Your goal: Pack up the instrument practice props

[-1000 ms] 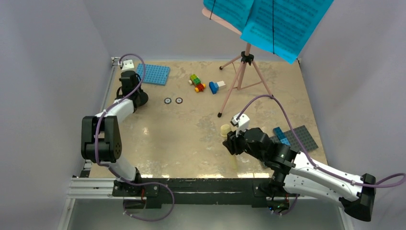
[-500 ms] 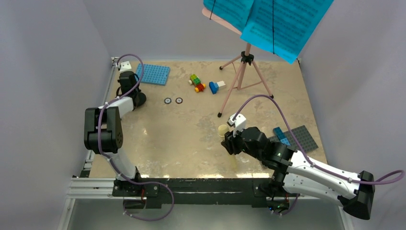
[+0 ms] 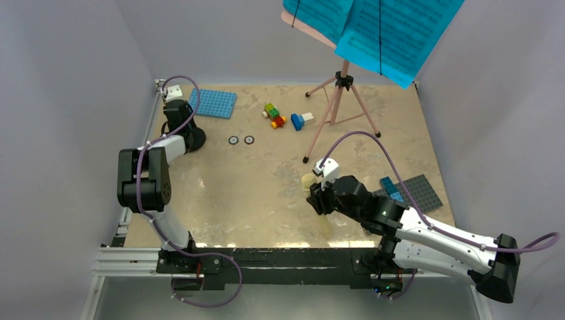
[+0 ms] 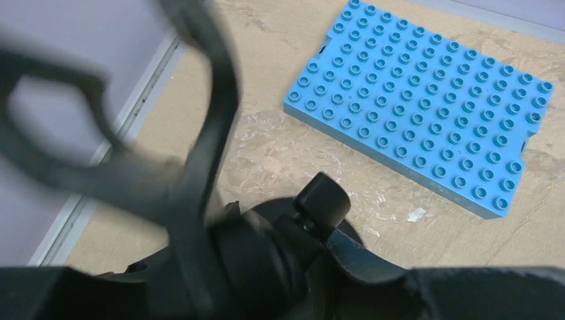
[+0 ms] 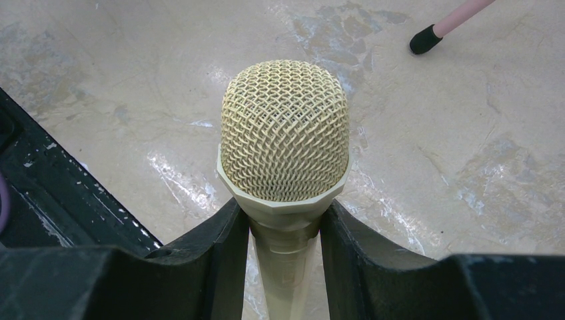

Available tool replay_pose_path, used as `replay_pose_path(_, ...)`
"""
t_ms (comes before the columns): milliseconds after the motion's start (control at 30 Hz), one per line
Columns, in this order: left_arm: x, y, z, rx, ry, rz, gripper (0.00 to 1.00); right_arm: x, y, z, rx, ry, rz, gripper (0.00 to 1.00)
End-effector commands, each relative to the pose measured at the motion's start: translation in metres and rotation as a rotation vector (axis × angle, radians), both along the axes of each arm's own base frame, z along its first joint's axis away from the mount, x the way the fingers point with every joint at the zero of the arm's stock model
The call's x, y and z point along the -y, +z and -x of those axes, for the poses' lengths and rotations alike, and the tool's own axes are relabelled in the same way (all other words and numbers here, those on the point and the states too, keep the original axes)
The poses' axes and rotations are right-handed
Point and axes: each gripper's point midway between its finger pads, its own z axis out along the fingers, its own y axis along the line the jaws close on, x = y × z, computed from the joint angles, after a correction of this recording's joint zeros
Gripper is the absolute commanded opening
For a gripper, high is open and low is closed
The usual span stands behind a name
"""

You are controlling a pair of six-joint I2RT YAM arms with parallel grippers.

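The pink tripod music stand [image 3: 336, 110] stands at the back right, holding cyan sheet-music pages [image 3: 386, 30]. One of its black-tipped feet [image 5: 426, 39] shows in the right wrist view. My right gripper [image 3: 318, 197] is shut on the cream toy microphone [image 5: 284, 130], its mesh head up, held over the table's middle right. It also shows in the top view [image 3: 308, 181]. My left gripper [image 3: 188, 135] is at the far left, opening at the small black mic stand [image 4: 322, 200] over its round base [image 3: 197, 140]. The stand's blurred clip hides my left finger.
A blue studded baseplate [image 3: 213, 103] lies just beyond the left gripper [image 4: 426, 100]. A grey baseplate [image 3: 421, 190] with a blue brick [image 3: 390, 187] lies behind the right arm. Small coloured bricks [image 3: 274, 115] and two small rings [image 3: 241, 140] lie at the back centre. Walls close three sides.
My right gripper has held the microphone almost still. My left arm has shifted a little, its gripper staying at the black mic stand.
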Motion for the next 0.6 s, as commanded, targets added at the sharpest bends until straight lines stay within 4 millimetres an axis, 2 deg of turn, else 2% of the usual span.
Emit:
replay_pose_path(0, 0.003, 0.033, -0.014, 0.083, -0.010, 0.034, 0.47, -0.010, 0.035, -0.006, 0.060, 0.006, -0.089, 0.00)
replay_pose_path(167, 0.009, 0.035, 0.005, 0.047, 0.006, 0.101, 0.53, -0.011, 0.036, -0.006, 0.057, 0.009, -0.090, 0.00)
replay_pose_path(233, 0.014, 0.041, 0.021, 0.054, 0.023, 0.151, 0.56, -0.013, 0.037, -0.006, 0.055, 0.012, -0.094, 0.00)
replay_pose_path(367, 0.032, 0.057, 0.059, 0.059, 0.041, 0.205, 0.69, -0.018, 0.039, -0.005, 0.046, 0.026, -0.107, 0.00)
replay_pose_path(433, 0.046, 0.069, 0.072, 0.059, 0.028, 0.168, 0.77, -0.022, 0.041, -0.003, 0.041, 0.042, -0.119, 0.00)
replay_pose_path(567, 0.069, 0.091, 0.108, 0.039, 0.023, 0.229, 0.85, -0.027, 0.046, -0.003, 0.032, 0.052, -0.136, 0.00)
